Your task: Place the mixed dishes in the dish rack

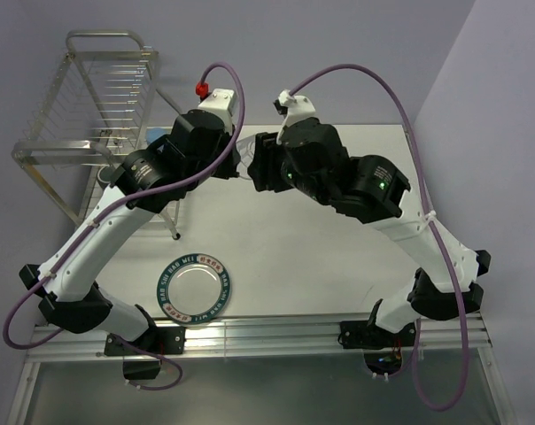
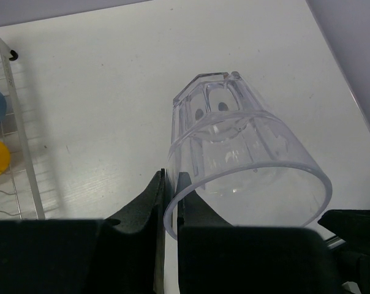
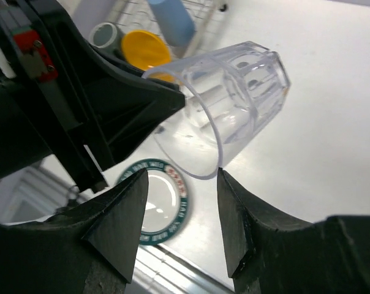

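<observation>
We have the small clear glass up over the counter.
Our left hand pinches its rim, the glass tipped on its side; our right hand stands spread at the rim's other side. The silver plate lies by the near edge, and the dish rack stands at the far-left corner.

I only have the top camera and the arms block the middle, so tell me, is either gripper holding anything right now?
Observer: Yes, the left gripper is shut on the rim of the small clear glass, one finger inside, one outside.
Operator: And the right one?
Observer: The right gripper is open, its fingers either side of the glass's mouth, not clamped.
Operator: What's racked already?
Observer: The orange-yellow bowl and light blue cup sit in the dish rack, a grey mug beside the bowl.
</observation>
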### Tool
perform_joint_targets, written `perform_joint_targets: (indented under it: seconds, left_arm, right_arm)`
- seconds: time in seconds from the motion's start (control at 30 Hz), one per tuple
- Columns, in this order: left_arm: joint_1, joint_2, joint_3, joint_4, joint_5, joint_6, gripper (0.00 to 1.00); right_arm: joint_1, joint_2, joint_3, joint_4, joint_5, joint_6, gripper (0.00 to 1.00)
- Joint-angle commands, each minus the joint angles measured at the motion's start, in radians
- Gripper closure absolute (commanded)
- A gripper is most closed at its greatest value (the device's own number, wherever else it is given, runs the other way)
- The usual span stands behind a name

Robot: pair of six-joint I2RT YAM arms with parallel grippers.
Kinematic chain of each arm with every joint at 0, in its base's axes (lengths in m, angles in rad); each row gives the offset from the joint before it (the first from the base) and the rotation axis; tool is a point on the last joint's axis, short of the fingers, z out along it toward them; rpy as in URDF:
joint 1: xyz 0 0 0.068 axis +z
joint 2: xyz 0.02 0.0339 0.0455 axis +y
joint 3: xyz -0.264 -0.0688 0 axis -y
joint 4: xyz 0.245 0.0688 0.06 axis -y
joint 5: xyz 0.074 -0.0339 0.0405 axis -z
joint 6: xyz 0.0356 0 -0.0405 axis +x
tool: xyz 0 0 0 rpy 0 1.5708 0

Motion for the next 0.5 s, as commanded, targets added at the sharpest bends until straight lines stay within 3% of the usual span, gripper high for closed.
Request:
perform_joint_targets:
  seconds: [0.0, 0.3, 0.47]
  left_arm:
    - [-0.009, -0.043, 0.039, 0.019, -0.021, -0.013, 1.00]
    - [-0.009, -0.049, 0.044, 0.013, -0.001, -0.002, 1.00]
    - [-0.009, -0.060, 0.047, 0.020, 0.033, -0.009, 1.00]
  right_arm:
    - [0.031, 0.027, 0.077, -0.058, 0.186, -0.072, 0.44]
    - [0.057, 0.081, 0.111, -0.088, 0.284, -0.087, 0.46]
    - [0.059, 0.118, 0.108, -0.088, 0.332, -0.102, 0.53]
